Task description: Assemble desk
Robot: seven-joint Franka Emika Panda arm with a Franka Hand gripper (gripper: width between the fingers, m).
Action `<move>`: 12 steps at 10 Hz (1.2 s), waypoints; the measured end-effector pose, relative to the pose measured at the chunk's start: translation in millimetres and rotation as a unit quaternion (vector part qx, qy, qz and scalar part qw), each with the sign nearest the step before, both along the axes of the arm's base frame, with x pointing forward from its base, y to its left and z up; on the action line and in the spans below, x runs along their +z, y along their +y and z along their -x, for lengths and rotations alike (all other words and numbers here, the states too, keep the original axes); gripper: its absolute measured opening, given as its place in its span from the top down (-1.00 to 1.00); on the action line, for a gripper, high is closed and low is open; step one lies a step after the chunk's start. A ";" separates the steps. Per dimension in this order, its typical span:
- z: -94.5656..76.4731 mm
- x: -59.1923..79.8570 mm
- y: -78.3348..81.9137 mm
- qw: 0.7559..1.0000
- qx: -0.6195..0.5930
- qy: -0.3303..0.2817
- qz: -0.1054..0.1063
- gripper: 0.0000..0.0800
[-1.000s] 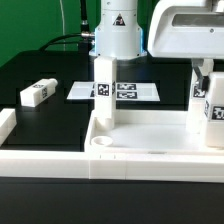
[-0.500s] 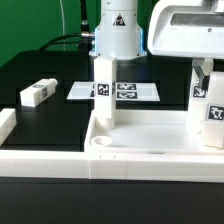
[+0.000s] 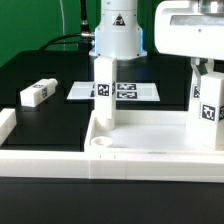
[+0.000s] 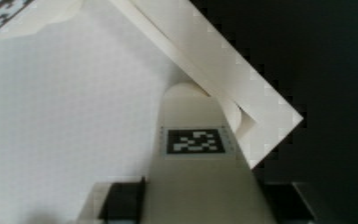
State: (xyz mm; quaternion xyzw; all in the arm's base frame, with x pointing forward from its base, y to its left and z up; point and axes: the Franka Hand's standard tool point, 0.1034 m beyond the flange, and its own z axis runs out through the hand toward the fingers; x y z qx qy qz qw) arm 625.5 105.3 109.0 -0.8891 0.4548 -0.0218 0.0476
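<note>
Item 1, tool point(image 3: 206, 70): it hangs over the end of the desk top point(image 3: 150, 128) at the exterior view's right. It is partly closed, and its 2 fingers point(image 4: 123, 200) press on opposite sides of the held leg point(image 3: 207, 108). In the wrist view the tool point(image 4: 202, 202) grips that leg point(image 4: 197, 120) at its upper part, with the leg's tag facing the camera.

Item 2, held leg: it is upright, with its tag towards the exterior camera. Its lower end reaches down inside the desk top's rim. Whether it sits in a corner socket cannot be told.

Item 3, desk top: it lies flat on the bench point(image 3: 60, 70) along the front edge, just beside the border rail point(image 3: 45, 152). 1 round socket point(image 3: 103, 146) shows open at its front corner on the exterior view's left.

Item 4, standing leg point(image 3: 103, 95): it is upright at the desk top's rear corner on the exterior view's left.

Item 5, loose leg point(image 3: 35, 94): it lies on its side near the bench's edge at the exterior view's left, well apart from the desk top.

Item 6, marker board point(image 3: 135, 91): it lies flat on the bench behind the standing leg.
</note>
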 end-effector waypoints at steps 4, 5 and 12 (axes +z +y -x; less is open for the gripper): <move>-1.4 -0.2 0.4 0.986 -0.166 0.009 -0.022 0.27; -1.7 -0.2 0.3 0.983 -0.184 0.010 -0.023 0.27; -1.2 0.0 4.2 0.998 -0.062 0.006 -0.012 -0.61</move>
